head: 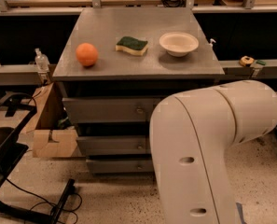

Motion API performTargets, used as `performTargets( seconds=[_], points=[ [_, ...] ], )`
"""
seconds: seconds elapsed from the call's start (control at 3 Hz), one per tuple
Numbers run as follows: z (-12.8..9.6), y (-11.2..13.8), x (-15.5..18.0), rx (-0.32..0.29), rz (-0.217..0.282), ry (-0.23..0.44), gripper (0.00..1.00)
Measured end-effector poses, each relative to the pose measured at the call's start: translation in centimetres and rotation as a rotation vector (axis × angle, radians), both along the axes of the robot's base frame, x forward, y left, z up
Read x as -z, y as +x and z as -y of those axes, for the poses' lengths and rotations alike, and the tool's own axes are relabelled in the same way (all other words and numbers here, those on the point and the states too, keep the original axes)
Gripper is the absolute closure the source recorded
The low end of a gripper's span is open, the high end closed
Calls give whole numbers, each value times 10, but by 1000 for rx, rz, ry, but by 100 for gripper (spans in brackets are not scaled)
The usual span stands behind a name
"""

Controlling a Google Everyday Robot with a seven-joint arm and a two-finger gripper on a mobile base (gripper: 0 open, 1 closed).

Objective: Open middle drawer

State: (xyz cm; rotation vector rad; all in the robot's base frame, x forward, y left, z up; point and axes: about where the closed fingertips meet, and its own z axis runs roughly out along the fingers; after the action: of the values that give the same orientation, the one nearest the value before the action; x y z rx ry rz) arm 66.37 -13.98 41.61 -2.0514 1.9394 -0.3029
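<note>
A grey cabinet holds three flat-fronted drawers, all shut. The middle drawer [112, 145] is the second one down, and its small round knob [140, 146] shows just left of my arm. The top drawer [105, 110] is above it and the bottom drawer [114, 165] below. My large white arm link [208, 143] fills the lower right and covers the right part of all three drawer fronts. My gripper is out of view, hidden behind or beyond this link.
On the cabinet top [128, 24] lie an orange [86, 54], a green-and-yellow sponge [132, 45] and a white bowl [178, 43]. A cardboard box [49, 139] stands left of the cabinet. A black frame with cables [7, 162] lies on the floor at the left.
</note>
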Motion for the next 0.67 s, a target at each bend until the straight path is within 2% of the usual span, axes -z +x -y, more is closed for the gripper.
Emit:
performTargets(
  seconds=[0.33, 0.67],
  points=[
    [0, -1, -4, 1, 0, 0, 98],
    [0, -1, -8, 1, 0, 0, 100]
  ],
)
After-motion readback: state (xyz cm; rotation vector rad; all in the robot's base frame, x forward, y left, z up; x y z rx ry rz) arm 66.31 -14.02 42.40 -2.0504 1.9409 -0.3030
